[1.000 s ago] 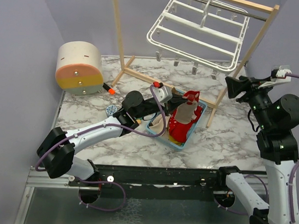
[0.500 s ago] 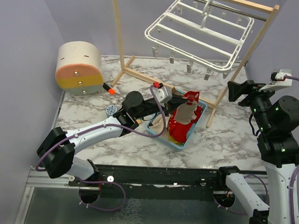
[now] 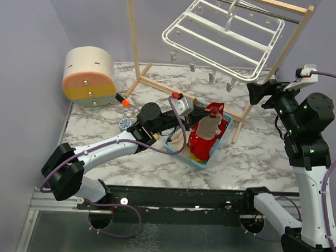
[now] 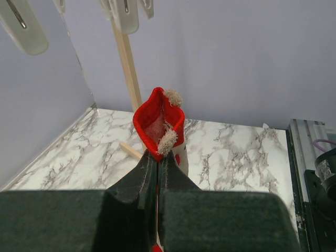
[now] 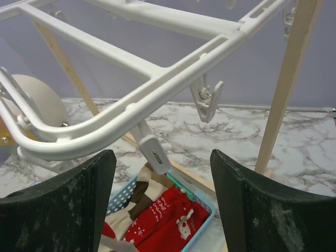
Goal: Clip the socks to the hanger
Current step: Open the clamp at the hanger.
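Currently the left end effector (image 4: 156, 157) is clamped on a red sock (image 4: 157, 118); the right end effector (image 5: 163, 163) gapes apart near the hanger (image 5: 157, 79).

Wooden stand (image 3: 134, 41): you'll find its pale uprights rising at upper centre and upper right of the top view, with a slanted floor bar running across the table between them.
Basket (image 3: 218, 148): light-blue plastic, at the centre of your top view, resting on the table just beside the stand's floor bar.
Drum (image 3: 89, 77): at your left, a cream cylinder lying on its side, its round face banded orange and yellow.
Orange-tipped item (image 3: 124, 102): small, on the table just right of the drum.
Disc (image 3: 124, 123): small, round, blue-patterned, lying flat below the orange-tipped item.
Table (image 3: 256, 158): white marble with grey veins.
Walls (image 3: 26, 53): plain lilac around you on three sides.
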